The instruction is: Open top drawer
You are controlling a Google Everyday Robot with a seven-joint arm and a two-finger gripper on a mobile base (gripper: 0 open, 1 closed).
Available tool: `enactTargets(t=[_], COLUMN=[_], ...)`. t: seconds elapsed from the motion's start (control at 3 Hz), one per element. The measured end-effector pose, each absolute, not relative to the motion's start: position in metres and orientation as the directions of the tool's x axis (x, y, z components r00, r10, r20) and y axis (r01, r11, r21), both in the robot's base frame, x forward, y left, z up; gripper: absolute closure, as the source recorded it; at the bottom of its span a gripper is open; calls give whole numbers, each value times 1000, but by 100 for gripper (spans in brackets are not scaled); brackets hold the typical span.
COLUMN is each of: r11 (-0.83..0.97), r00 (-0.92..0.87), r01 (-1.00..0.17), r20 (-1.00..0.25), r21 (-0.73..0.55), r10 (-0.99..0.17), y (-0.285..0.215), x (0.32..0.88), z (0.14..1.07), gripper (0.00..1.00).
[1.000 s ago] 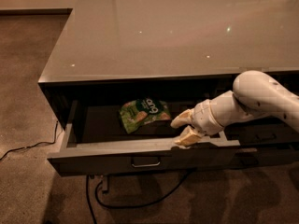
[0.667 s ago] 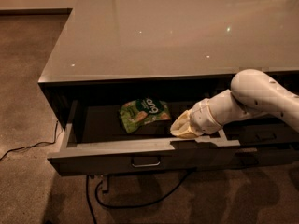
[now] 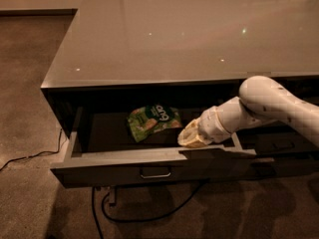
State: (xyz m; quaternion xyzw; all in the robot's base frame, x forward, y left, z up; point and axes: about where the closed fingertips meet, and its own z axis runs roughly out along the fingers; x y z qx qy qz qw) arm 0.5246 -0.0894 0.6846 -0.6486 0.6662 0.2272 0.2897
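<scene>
- Top drawer [image 3: 114, 171] stands open beneath the counter [image 3: 189, 34]. Its front sits well clear of the counter's near edge, handle [image 3: 155, 173] at centre.
- Gripper [image 3: 191, 136] is inside the drawer, right of middle, just behind the front's top edge. It is shut.
- Arm [image 3: 269, 103] reaches in from the right, crossing the drawer's right wall.
- Green snack bag [image 3: 152, 122] lies on the drawer floor, just left of the gripper.
- Drawer's left part is open room.
- Cable [image 3: 149, 215] loops on the floor near the drawer front.
</scene>
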Motion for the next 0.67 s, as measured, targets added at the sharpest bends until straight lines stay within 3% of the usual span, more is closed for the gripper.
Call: enactTargets(t=[0.67], r11=[32], r00=[-9], r01=[-999], r20=[-692], r21=[-21], r10=[-722], y=[-78], x=[532], z=[651], gripper=[100])
